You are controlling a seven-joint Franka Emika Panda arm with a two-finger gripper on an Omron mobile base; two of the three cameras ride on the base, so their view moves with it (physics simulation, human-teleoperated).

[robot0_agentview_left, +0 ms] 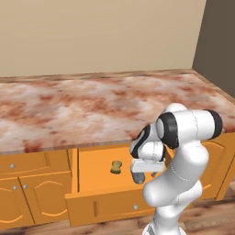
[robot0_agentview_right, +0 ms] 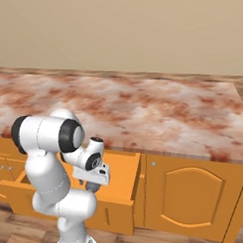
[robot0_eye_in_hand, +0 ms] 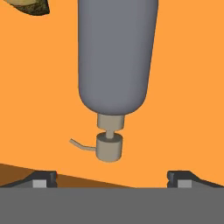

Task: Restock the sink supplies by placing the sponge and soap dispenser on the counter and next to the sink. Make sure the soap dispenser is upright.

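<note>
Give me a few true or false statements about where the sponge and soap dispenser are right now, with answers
1. The sponge lies in the open drawer. True.
2. The soap dispenser stands on the counter. False: it lies in the drawer, pump toward the hand camera.
3. The gripper is shut on the dispenser. False: its fingers are spread open, apart from it.
4. The sponge sits on the counter. False: it is in the drawer.
5. The gripper is at the drawer. True.

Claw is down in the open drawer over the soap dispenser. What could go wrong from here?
The soap dispenser lies flat with its pump toward the open claw, so closing there may pinch the thin neck and slip. It will also need turning upright. The sponge sits close by in the drawer and could get nudged.
</note>
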